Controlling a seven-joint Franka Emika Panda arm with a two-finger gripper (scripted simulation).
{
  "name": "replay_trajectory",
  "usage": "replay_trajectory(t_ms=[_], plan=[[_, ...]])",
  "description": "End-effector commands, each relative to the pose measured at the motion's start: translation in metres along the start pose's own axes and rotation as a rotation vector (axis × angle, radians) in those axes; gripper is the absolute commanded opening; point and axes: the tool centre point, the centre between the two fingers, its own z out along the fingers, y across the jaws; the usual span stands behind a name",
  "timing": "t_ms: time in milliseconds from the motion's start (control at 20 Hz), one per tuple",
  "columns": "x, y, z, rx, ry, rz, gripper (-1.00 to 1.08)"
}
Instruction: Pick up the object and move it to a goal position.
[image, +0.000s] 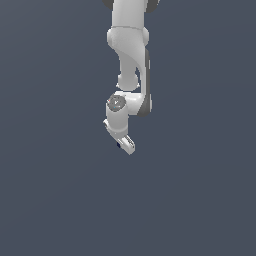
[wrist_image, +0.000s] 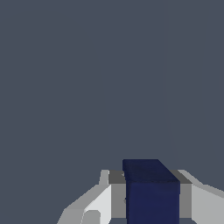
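Between the gripper's (wrist_image: 151, 201) fingers (wrist_image: 117, 199) sits the navy block (wrist_image: 152, 192), clamped.

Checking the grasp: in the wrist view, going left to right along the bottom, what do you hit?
Left finger of the claw → dark navy block → right finger. The block sits between the two fingers, touching both.

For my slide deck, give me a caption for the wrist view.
Gripper shut on a dark navy block, seen against plain grey.
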Motion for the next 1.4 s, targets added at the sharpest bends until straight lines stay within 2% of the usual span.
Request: replay_trajectory(t_ms=[0, 250, 550, 1350], plan=[[0.000, 0.000, 0.000, 0.000, 0.000, 0.000, -1.00], [0.005, 0.002, -0.005, 0.000, 0.000, 0.000, -1.00], [0.027, 0.015, -0.029, 0.000, 0.000, 0.000, -1.00], [0.140, 0.072, -0.148, -0.001, 0.001, 0.000, -1.00]])
